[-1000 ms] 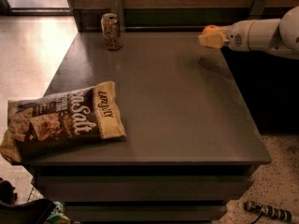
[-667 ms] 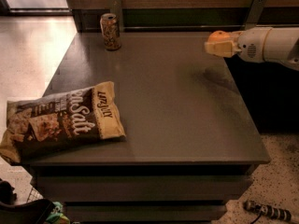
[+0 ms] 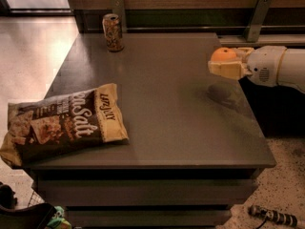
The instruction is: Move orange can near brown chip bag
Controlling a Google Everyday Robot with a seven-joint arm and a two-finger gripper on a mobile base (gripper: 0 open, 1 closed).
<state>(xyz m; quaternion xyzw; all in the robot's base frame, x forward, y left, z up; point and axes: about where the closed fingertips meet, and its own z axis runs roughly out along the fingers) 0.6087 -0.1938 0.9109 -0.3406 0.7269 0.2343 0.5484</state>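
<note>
Two objects rest on the dark grey flat-topped table (image 3: 167, 128). The small cylindrical orange can (image 3: 113, 31) stands upright at 11 o'clock from the table centre, near the far edge. The large crinkled brown chip bag (image 3: 62, 125), with tan ends and white "Salt" script, lies flat at 8 o'clock, its left end over the table edge, well apart from the can. The pale tan gripper (image 3: 225, 68) on the white arm (image 3: 281, 68) hovers at 3 o'clock, above the right edge. It is closed around an orange.
</note>
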